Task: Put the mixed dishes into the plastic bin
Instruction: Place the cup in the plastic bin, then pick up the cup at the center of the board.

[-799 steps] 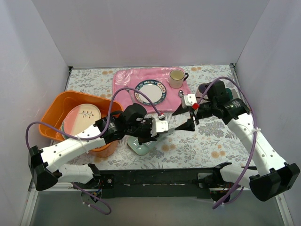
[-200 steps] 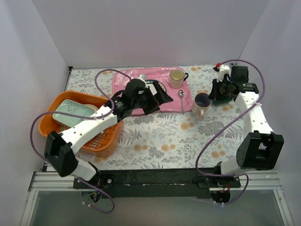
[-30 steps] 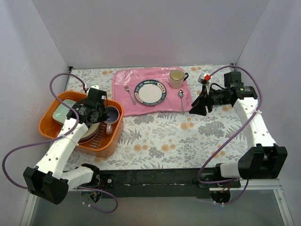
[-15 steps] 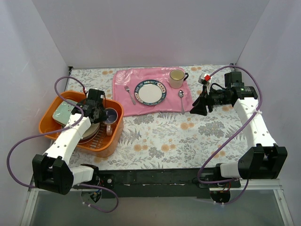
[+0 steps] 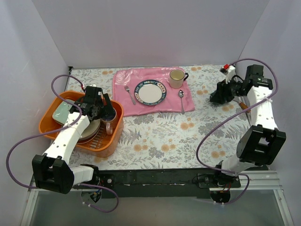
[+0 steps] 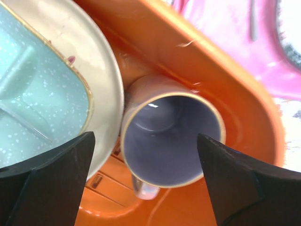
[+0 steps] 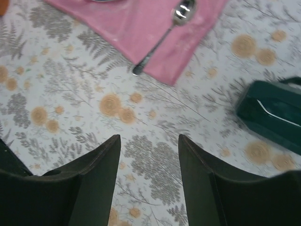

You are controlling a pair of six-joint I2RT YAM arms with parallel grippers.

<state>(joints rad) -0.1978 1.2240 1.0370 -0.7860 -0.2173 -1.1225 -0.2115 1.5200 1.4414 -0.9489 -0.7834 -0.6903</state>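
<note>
The orange plastic bin [image 5: 47, 128] sits at the left. Inside it, the pale green tray [image 5: 61, 112] lies on stacked plates [image 5: 91, 131], and the pink mug [image 5: 111, 116] stands upright by the bin's right wall. My left gripper [image 5: 103, 111] hovers just above that mug, open, with its fingers apart from it. In the left wrist view the mug [image 6: 174, 136] shows a purple inside, between the open gripper [image 6: 145, 141] fingers, beside the tray [image 6: 33, 103]. My right gripper [image 7: 149, 139] is open and empty over the tablecloth. The dark green mug [image 7: 273, 115] lies to its right.
A pink cloth mat [image 5: 178, 100] at the back centre carries a blue-rimmed white plate [image 5: 150, 92], a cream-yellow mug [image 5: 177, 78], a spoon [image 5: 181, 100] and a fork [image 5: 128, 94]. White walls close in the table on three sides.
My left gripper has opened and let go of the pink mug, which now stands in the bin. My right arm has swung back toward the far right corner.
</note>
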